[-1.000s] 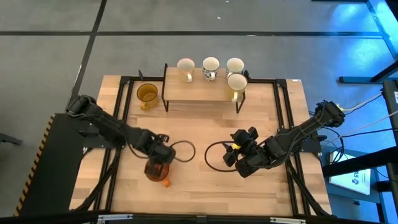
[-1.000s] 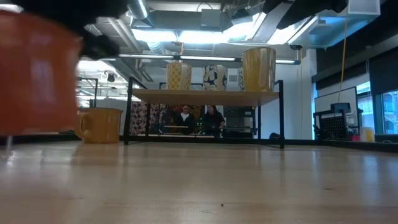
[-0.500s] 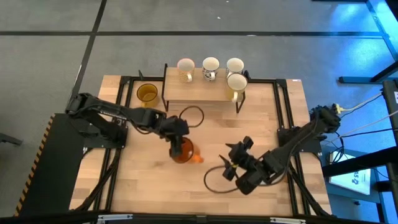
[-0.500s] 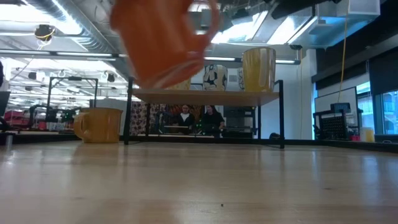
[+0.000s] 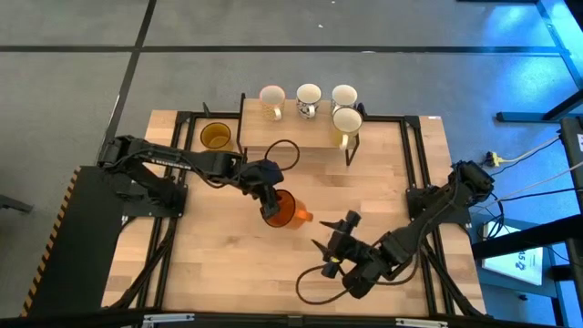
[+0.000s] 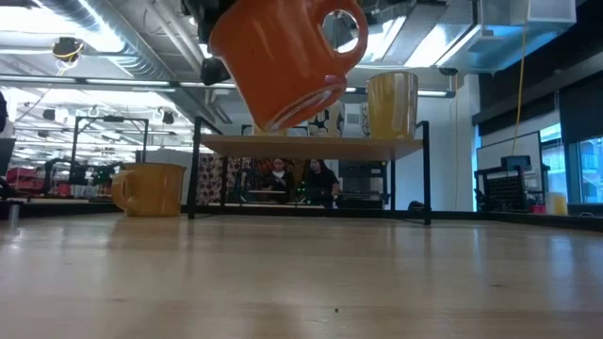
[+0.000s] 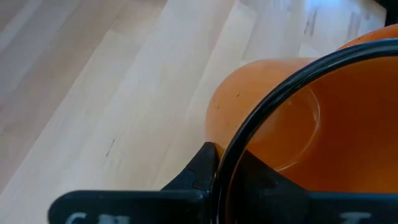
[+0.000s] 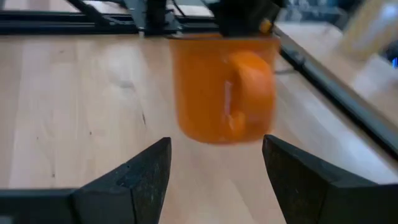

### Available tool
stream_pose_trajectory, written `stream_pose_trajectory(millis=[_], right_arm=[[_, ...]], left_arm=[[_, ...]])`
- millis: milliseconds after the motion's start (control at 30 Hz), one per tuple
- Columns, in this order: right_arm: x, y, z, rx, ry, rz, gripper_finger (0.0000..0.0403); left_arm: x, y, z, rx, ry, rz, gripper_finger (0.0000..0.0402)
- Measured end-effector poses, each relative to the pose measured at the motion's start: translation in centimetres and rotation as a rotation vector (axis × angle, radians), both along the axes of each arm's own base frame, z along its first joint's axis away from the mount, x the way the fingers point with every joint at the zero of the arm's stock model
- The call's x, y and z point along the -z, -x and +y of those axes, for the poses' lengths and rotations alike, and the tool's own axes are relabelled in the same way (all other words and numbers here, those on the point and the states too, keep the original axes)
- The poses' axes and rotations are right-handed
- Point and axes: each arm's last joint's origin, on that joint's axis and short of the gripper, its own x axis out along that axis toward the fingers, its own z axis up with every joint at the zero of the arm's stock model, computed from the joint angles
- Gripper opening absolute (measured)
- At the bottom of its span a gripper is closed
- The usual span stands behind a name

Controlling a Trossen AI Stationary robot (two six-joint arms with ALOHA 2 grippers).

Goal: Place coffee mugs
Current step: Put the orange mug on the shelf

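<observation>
Orange mug: carried clear of the surface, tilted, hanging just below the left claw, which is clamped on its rim, one finger inside the cup and one outside. The handle points away from the claw, toward the right arm.

Handling, as judged: glazed, rigid, likely ceramic; slick under hard fingers, breakable if dropped or knocked against the rack. Moderate weight, hung off one side of the rim, so a tilt is to be expected. The rim pinch looks workable; the handle is the other place to take hold.

Other mugs: four pale ones are seen on the wooden rack beyond the claw; an amber mug stands on the surface beside the rack, on the left arm's side.

Right claw: fingers apart, empty, moving well above the surface, facing the orange mug.

Views compared: the height off the surface is given only by the low view, which hides the grip. The finger inside the rim is shown only by the left wrist view. The handle is shown face-on by the right wrist view. The layout is given only from above.
</observation>
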Motion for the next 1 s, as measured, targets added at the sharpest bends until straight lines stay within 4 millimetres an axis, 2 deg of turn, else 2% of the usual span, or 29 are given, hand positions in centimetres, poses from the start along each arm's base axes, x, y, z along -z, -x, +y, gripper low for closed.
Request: stream_pose_trajectory(millis=[200, 300, 467, 600, 800, 1000], right_arm=[[0.1, -1.9, -0.9, -0.055, 0.126, 0.035, 0.0241], [0.1, -2.6, -2.0, -0.007, 0.102, 0.021, 0.0241], [0.4, -4.0, -3.2, -0.037, -0.017, 0.039, 0.0231], [0.5, -4.4, -3.8, -0.025, -0.029, 0.042, 0.0181], [0.6, -4.9, -4.8, -0.018, -0.068, 0.056, 0.0065], [0.6, -4.8, -4.7, -0.014, -0.074, 0.051, 0.0063]], left_arm=[[0.0, 0.0, -0.1, 0.018, -0.015, 0.004, 0.002], [0.1, 0.1, -0.3, 0.043, -0.038, 0.007, 0.002], [0.0, 0.1, -0.8, 0.056, -0.042, 0.004, 0.002], [0.0, 0.1, -0.7, 0.054, -0.045, 0.002, 0.002], [0.1, 0.1, -0.7, 0.056, -0.042, 0.009, 0.002], [0.1, 0.1, -0.7, 0.054, -0.05, 0.008, 0.0026]])
